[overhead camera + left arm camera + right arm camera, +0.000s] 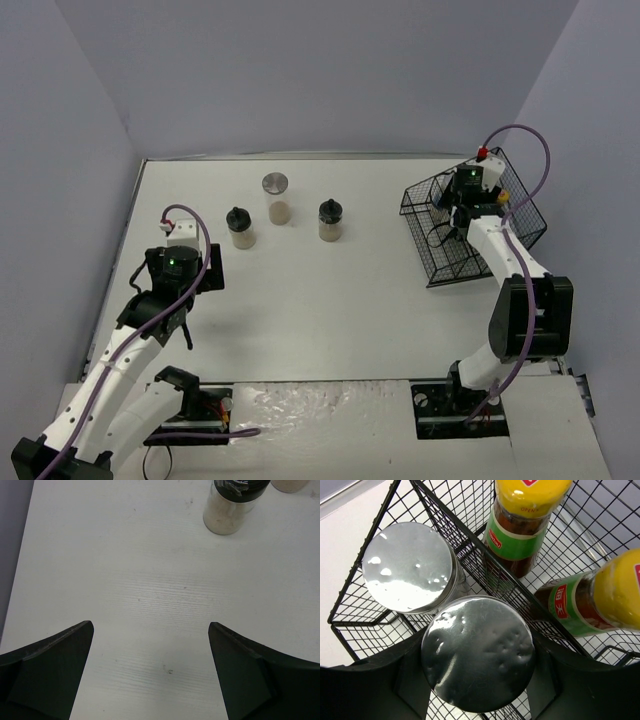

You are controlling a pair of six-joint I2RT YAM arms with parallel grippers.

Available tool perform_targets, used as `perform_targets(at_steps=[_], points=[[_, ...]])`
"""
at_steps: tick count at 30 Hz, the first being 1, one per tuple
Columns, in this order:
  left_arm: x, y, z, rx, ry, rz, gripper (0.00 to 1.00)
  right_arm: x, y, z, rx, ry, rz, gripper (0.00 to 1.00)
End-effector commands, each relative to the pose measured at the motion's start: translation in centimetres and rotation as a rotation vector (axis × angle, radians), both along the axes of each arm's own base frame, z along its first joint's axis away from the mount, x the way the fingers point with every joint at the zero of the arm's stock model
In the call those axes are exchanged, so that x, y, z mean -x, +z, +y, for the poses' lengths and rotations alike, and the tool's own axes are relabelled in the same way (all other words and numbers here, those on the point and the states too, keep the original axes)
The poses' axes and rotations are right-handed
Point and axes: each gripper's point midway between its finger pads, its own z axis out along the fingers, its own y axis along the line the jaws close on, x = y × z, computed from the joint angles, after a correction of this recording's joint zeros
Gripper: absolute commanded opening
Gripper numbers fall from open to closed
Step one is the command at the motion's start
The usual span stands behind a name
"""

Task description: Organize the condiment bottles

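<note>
My right gripper (478, 655) is inside the black wire basket (436, 272) and is opening around a silver-lidded shaker (478, 652). A second silver-lidded shaker (409, 566) stands just beside it in the basket. Two dark sauce bottles with yellow caps (525, 520) (600, 600) stand behind a wire divider. On the table stand two black-lidded beige jars (240, 227) (331, 220) and a third silver-lidded shaker (276, 197). My left gripper (150, 625) is open and empty over bare table, short of the left black-lidded jar (227, 505).
The basket (360, 622) sits at the table's right, near the back right wall. The table's left edge (125, 240) runs close to my left arm. Grey walls enclose the table at the back and on both sides.
</note>
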Motion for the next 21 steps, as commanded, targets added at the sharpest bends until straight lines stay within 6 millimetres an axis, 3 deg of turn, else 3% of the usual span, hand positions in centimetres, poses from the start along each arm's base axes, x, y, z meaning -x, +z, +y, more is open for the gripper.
perform_targets(at_steps=[1, 5, 9, 12, 15, 17, 21], points=[[-1.3, 2.4, -0.1, 0.017, 0.003, -0.081, 0.97, -2.8, 5.2, -0.1, -0.026, -0.017, -0.201, 0.61], [-1.2, 2.4, -0.4, 0.032, -0.007, -0.079, 0.97, -2.5, 5.8, 0.1, -0.032, -0.005, -0.211, 0.81], [-1.5, 2.5, -1.6, 0.085, -0.039, -0.078, 0.97, -1.7, 7.2, 0.6, -0.047, 0.021, -0.232, 0.92], [-2.4, 4.5, -3.4, 0.159, -0.09, -0.102, 0.97, -0.6, 9.1, 1.3, -0.067, 0.054, -0.259, 0.98], [-4.1, 6.1, -5.2, 0.206, -0.134, -0.096, 0.97, 0.6, 11.2, 2.0, -0.081, 0.094, -0.296, 1.0], [-5.9, 9.0, -7.1, 0.257, -0.19, -0.118, 0.97, 1.9, 13.5, 2.7, -0.09, 0.144, -0.336, 1.0], [-10.1, 11.4, -9.9, 0.291, -0.248, -0.129, 0.97, 4.3, 16.6, 4.0, -0.092, 0.232, -0.404, 1.0]])
